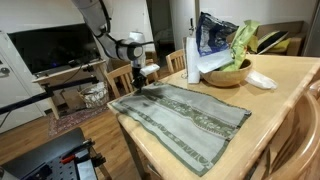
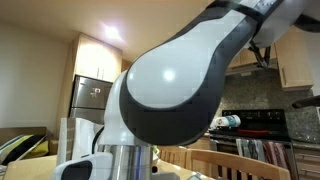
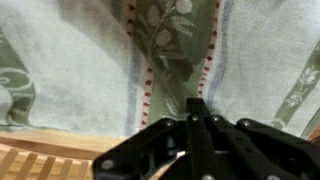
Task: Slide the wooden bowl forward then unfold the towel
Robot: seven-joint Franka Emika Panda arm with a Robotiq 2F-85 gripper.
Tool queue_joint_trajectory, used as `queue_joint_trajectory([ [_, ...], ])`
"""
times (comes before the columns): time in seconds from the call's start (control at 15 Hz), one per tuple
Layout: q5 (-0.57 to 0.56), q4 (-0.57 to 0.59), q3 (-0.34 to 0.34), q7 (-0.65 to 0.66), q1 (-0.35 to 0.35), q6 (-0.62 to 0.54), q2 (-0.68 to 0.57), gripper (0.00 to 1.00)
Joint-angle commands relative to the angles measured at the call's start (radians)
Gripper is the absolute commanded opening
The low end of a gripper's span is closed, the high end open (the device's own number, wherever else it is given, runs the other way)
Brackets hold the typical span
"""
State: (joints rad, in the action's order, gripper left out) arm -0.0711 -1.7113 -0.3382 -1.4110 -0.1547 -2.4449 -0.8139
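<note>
The towel (image 1: 185, 115), grey-green with darker green patterned stripes, lies spread flat across the wooden table (image 1: 290, 90). It fills the wrist view (image 3: 170, 45). The wooden bowl (image 1: 226, 75) stands at the table's far side, beyond the towel, holding a green packet and a blue bag. My gripper (image 1: 146, 73) is low at the towel's far left edge. In the wrist view its fingers (image 3: 197, 108) are pressed together at cloth level, just in from the towel's edge, and appear to pinch it. In an exterior view my arm (image 2: 170, 80) fills the picture and hides the table.
A white paper towel roll (image 1: 191, 55) stands beside the bowl and a crumpled white plastic bag (image 1: 262, 80) lies next to it. Wooden chairs (image 1: 120, 78) stand by the table's far edge. A TV (image 1: 55, 48) and dark equipment (image 1: 60, 160) stand off the table.
</note>
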Motion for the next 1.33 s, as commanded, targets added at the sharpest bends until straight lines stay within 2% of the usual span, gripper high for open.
queue_joint_trajectory([
  [0.0, -0.038, 0.006, 0.015, 0.0, -0.021, -0.035, -0.006, 0.04],
  [1.27, -0.055, 0.046, -0.012, -0.041, -0.047, -0.011, -0.063, 0.04],
])
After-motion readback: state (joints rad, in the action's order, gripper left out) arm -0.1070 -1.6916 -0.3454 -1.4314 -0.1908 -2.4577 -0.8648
